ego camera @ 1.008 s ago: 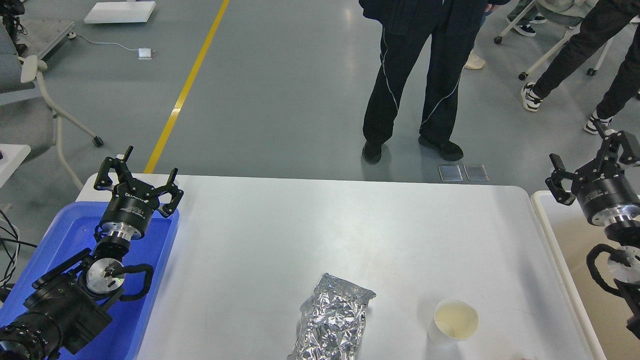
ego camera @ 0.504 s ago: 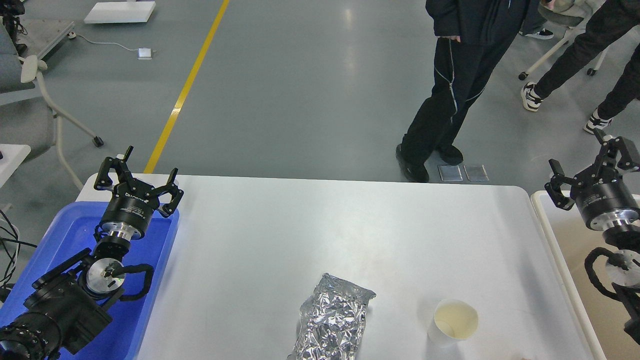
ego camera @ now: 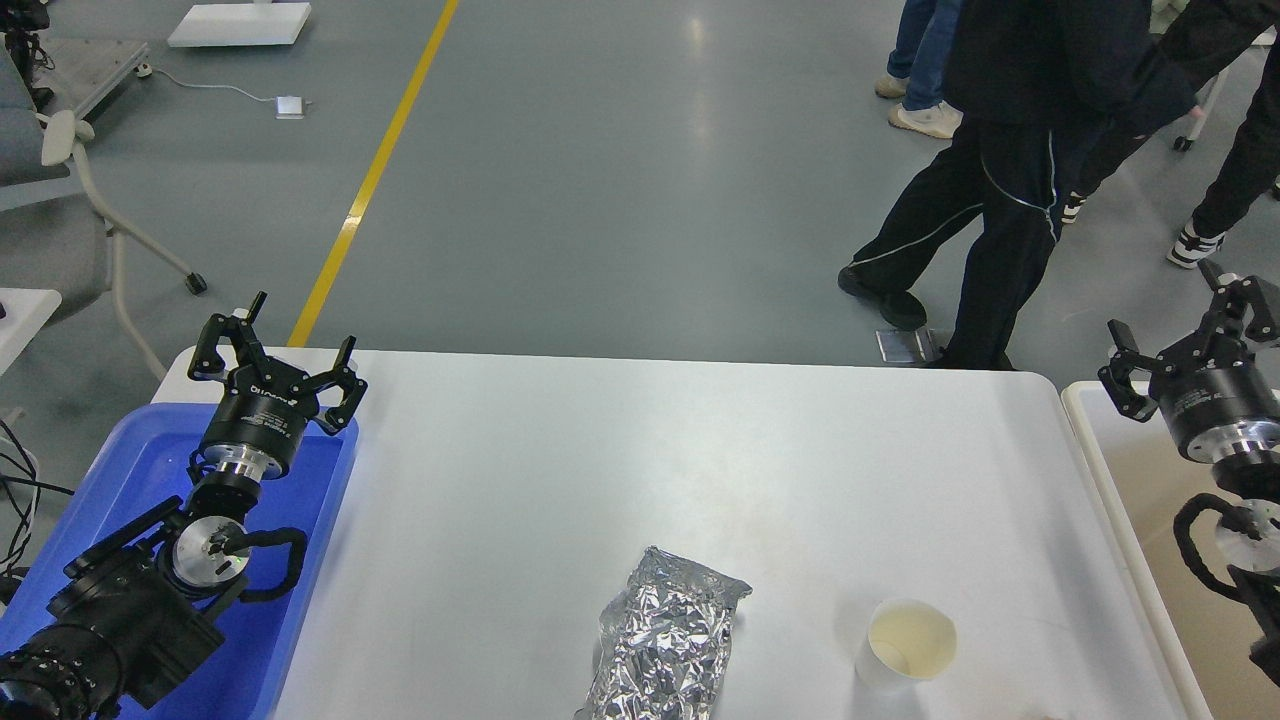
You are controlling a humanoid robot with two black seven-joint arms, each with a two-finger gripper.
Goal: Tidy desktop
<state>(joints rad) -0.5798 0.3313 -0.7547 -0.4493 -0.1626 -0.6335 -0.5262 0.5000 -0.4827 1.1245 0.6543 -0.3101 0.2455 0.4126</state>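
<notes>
- Head view. The surface, the white tabletop to be tidied, fills the middle, with a blue tray at its left end and a beige bin at its right end.
- Left tool: fingers apart, empty, poised above the far edge of the blue tray where it meets the surface.
- Right tool: fingers apart, empty, raised over the far end of the beige bin.
- Risk, paper cup: upright, near the front right. It looks light and thin-walled; a hard squeeze would likely crush it, and an off-centre approach could tip it. Pale residue may sit inside and could spill.
- Risk, foil bag: crinkled, lying flat, its near end cut off by the frame. Foil probably slips and deforms, so a shallow pinch may lose it mid-carry.
- Risk, reach: both items lie near the front edge, well apart from either tool; a sweeping approach could push one off.
- Risk, bystander: people walk close behind the far right corner, near the right arm.
- Count: one foil bag, one paper cup, one blue tray, one beige bin, two tools, at least three people partly visible.
</notes>
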